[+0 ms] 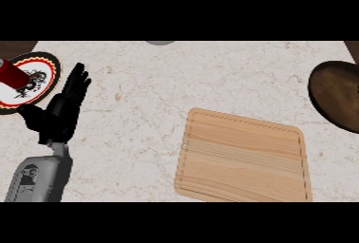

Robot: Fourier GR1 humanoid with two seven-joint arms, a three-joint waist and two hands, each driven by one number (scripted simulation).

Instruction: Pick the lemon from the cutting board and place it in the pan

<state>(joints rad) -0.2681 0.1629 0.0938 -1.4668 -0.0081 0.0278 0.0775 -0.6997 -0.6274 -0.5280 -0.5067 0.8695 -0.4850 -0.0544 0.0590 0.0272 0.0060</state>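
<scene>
While bare of any lemon, cutting board (242, 159) beside brown pan (336, 92); left hand (63, 107) straight-fingered.

This is a kitchen. A pale, marble-patterned stone desk (175, 76) carries a light wooden rectangular cutting board (244, 159), a round dark brown pan (338, 95) at the right edge, and a decorated round plate (41, 71) with a red cylinder (10, 73) on it.

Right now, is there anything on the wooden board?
No, it is empty. The board shows only bare wood grain from edge to edge; no lemon is on it or anywhere else in view.
</scene>
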